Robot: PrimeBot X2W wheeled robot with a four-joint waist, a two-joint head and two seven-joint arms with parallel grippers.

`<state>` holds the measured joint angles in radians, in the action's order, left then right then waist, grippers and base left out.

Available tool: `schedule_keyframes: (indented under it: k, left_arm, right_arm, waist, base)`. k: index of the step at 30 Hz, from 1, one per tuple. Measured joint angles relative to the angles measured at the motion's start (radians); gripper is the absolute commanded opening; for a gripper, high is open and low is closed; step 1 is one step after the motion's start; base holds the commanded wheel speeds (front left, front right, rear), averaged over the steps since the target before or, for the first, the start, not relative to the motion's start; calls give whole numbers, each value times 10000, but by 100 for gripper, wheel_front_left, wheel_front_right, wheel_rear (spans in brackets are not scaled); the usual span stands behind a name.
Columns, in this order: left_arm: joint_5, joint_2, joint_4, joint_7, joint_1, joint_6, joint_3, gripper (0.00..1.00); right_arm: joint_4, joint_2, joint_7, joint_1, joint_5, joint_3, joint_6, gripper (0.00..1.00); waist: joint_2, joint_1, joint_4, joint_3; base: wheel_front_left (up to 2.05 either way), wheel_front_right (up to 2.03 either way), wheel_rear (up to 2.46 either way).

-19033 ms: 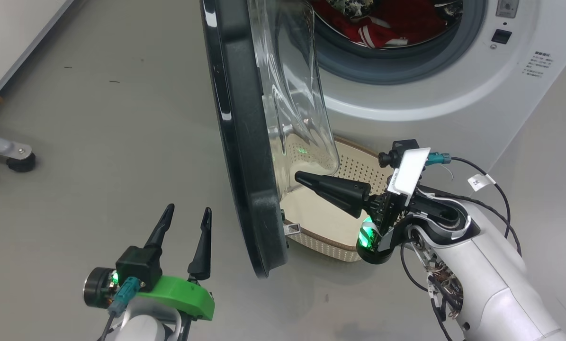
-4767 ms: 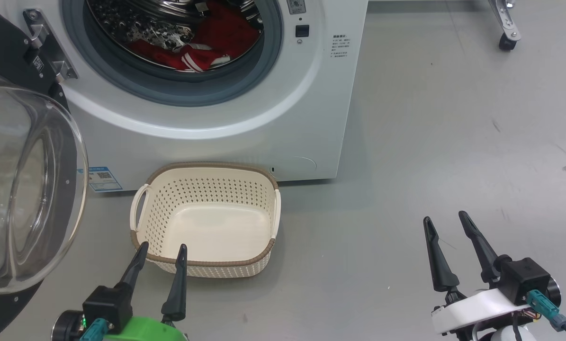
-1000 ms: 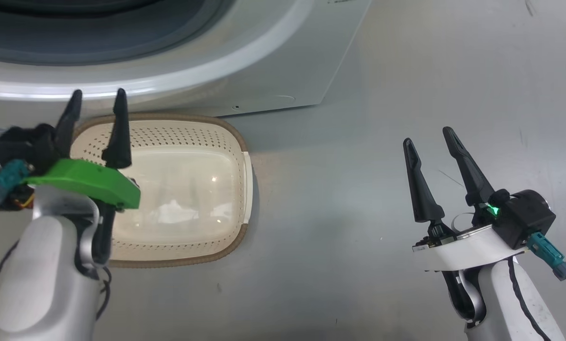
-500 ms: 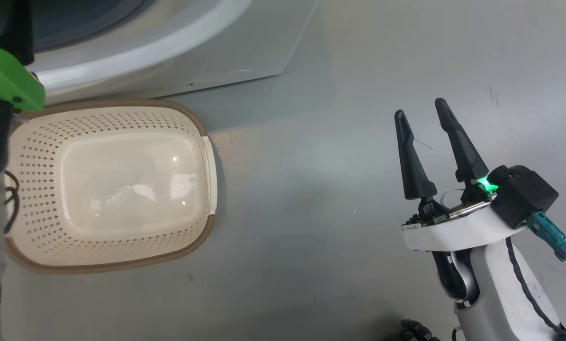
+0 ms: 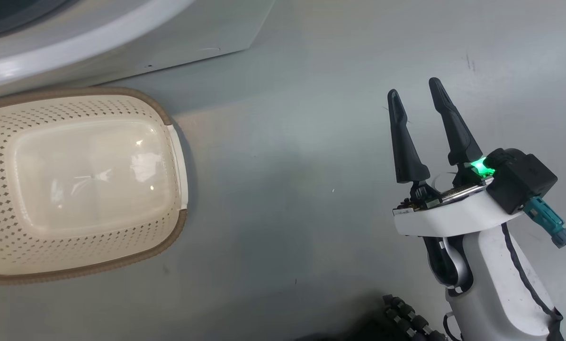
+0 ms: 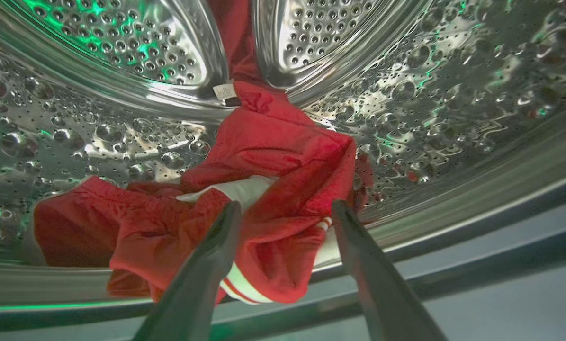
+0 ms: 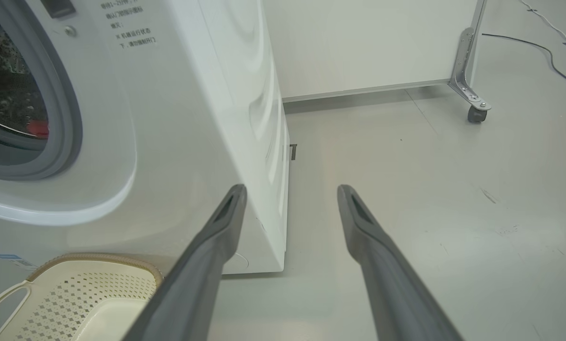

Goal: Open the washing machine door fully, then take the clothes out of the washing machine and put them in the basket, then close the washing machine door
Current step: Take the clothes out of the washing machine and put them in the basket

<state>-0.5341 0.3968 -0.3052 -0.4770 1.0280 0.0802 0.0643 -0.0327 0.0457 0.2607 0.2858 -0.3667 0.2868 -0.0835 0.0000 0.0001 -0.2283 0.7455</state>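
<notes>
Red clothes (image 6: pixel 273 147) with white trim lie heaped at the bottom of the washing machine's steel drum (image 6: pixel 429 94). My left gripper (image 6: pixel 286 204) is open at the port's lower lip. Its fingers stand either side of the heap's front fold, and I cannot tell whether they touch it. The cream basket (image 5: pixel 169 237) stands empty on the floor before the washing machine (image 5: pixel 121 38). My right gripper (image 5: pixel 413 87) hangs open over bare floor, well to the right of the basket, holding nothing. In the right wrist view it (image 7: pixel 292 188) points past the machine's front corner (image 7: pixel 264 118). The washing machine door is out of view.
Grey floor stretches to the right of the machine. A wheeled metal leg (image 7: pixel 470 94) stands by the white back wall (image 7: pixel 358 42), and a cable (image 7: pixel 548 52) runs along the floor. A black ribbed part (image 5: pixel 406 317) shows at the head view's bottom edge.
The head camera has swung right, so the basket and machine sit further left in the picture. My left arm has moved from above the basket towards the port. My left gripper stays open, and my right gripper has opened.
</notes>
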Motion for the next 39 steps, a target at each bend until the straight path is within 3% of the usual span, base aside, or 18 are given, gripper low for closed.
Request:
schedule_keyframes:
  k: [8, 28, 29, 31, 39]
  left_arm:
    - [-184, 625, -736, -1308, 833, 0, -201, 100]
    - [-754, 596, -2077, -3168, 1570, -4, -6, 100]
    - [-754, 593, -2109, -3262, 1614, -4, 12, 93]
    - [-796, 591, -2192, -3463, 1651, -6, 23, 0]
    - [-903, 570, -2290, -3768, 1721, -44, 33, 0]
  right_arm:
    - [-6, -4, 0, 261, -242, 230, 127, 100]
    - [67, -2, 0, 544, -464, 265, 174, 100]
    - [73, -2, 0, 544, -464, 263, 174, 100]
    - [79, -2, 0, 544, -464, 265, 244, 100]
    - [92, -2, 0, 544, -462, 240, 244, 100]
  waist:
    - [0, 0, -368, 405]
    - [0, 0, -662, 529]
    - [0, 0, -660, 516]
    - [0, 0, -652, 474]
    - [0, 0, -602, 396]
  base:
    - [0, 0, 0]
    - [0, 0, 0]
    - [0, 0, 0]
    - [0, 0, 0]
    - [0, 0, 0]
